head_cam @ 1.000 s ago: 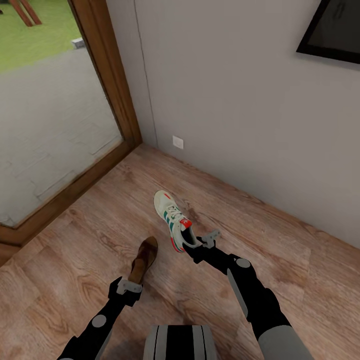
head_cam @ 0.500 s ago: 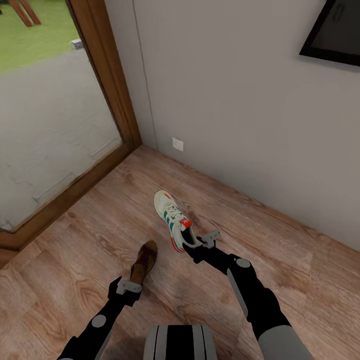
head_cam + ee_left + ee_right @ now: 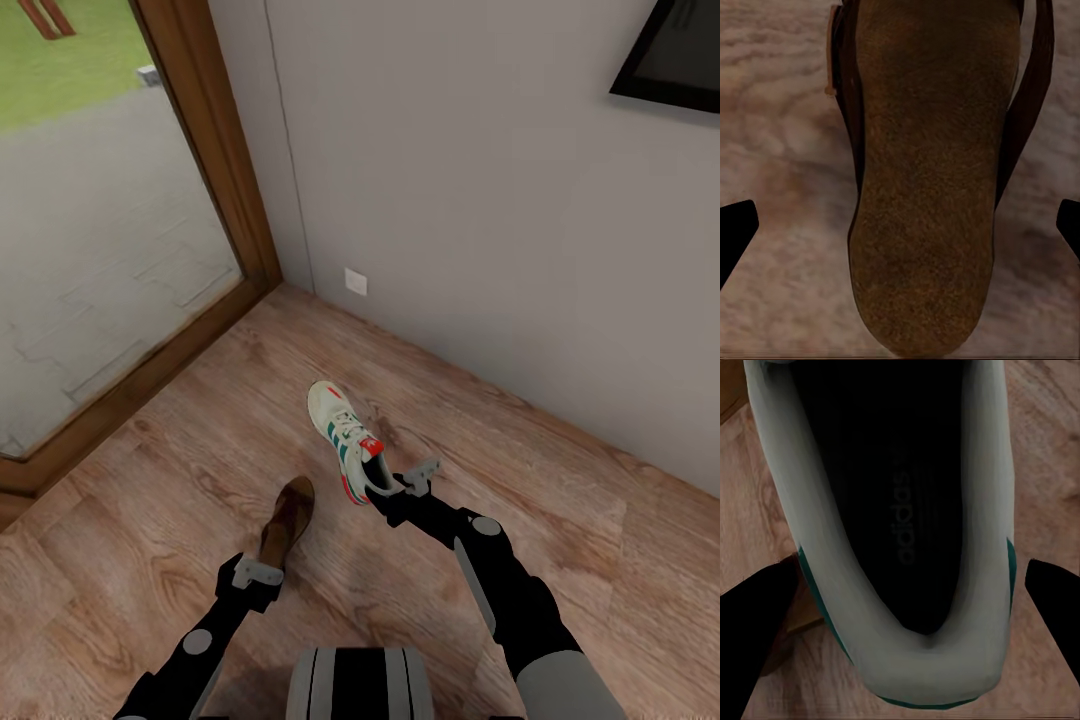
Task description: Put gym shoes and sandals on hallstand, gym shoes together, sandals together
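At the left, the left pincer [image 3: 262, 573] is open over the heel end of a sandal [image 3: 286, 520], toe pointing away over the floor [image 3: 150, 500]; the wrist view is showing the fingertips [image 3: 736, 232] standing wide either side of the footbed, so they are not clamping it. At the right, the right pincer [image 3: 400, 488] is carrying a gym shoe [image 3: 346, 440] by the heel, toe raised toward the wall [image 3: 480, 200]; its fingers [image 3: 754, 622] are flanking the heel collar, and contact is too dark to judge.

By my judgement the task is at an early stage: only one shoe is lifted off the floor, none is on the rack, and the carry, the placing and the second pair are all left to do.

Inside the shoe, the insole is reading "adidas" [image 3: 904, 521].
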